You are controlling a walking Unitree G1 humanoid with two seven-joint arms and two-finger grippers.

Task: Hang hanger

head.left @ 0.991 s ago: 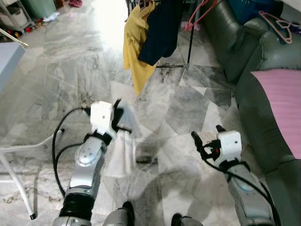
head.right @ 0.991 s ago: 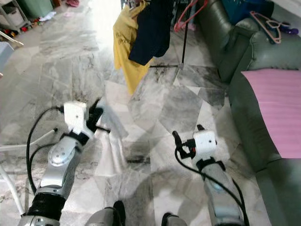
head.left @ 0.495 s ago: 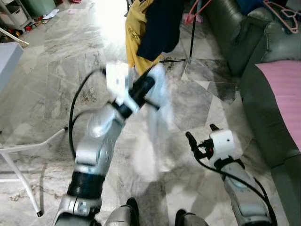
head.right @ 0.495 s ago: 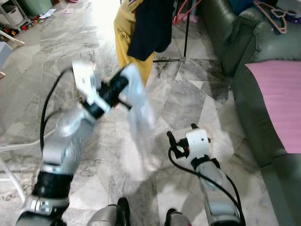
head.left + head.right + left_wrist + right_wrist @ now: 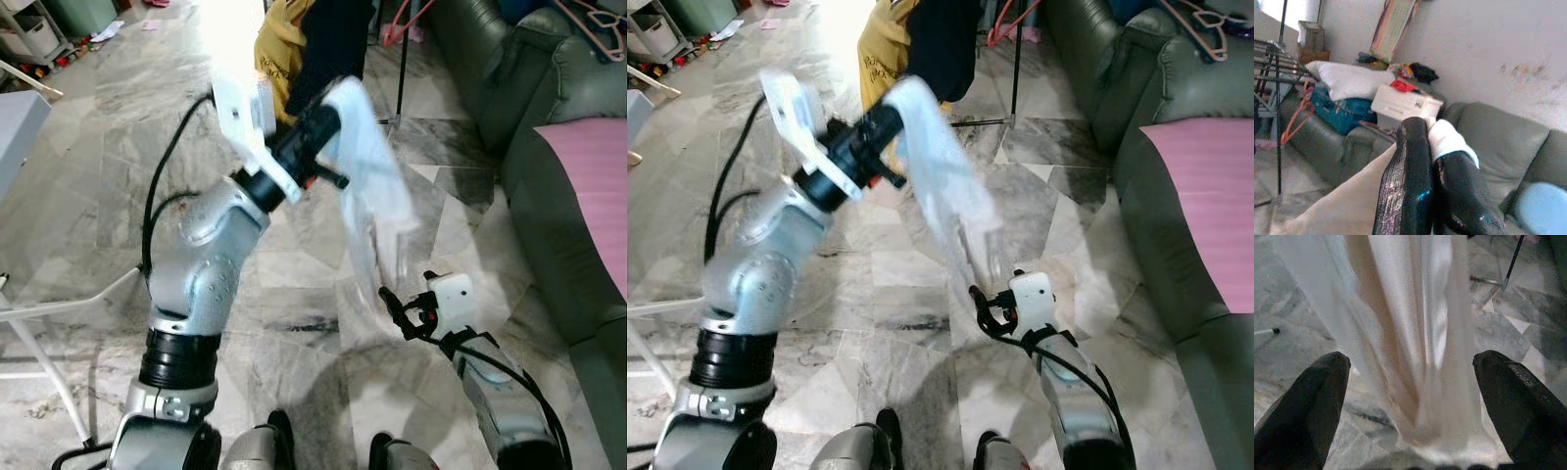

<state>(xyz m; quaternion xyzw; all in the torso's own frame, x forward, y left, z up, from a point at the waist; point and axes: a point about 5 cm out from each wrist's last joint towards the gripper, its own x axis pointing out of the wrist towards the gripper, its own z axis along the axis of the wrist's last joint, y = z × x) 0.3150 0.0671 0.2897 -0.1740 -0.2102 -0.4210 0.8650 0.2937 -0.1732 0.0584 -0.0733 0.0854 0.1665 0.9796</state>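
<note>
Left gripper raised high, fingers pinched on a white cloth that hangs blurred. Right gripper low beneath it, fingers spread wide, empty.

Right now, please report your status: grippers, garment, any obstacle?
Left gripper raised, shut on white garment. Right gripper open, low, garment hanging before it. Yellow shirt and dark garment already on rack ahead.

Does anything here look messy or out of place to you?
Yes. Pink hangers lie loose on the green sofa instead of on the rack, and small clutter is scattered on the far floor. The left gripper holds a white garment bunched up, with no hanger visible in it.
</note>
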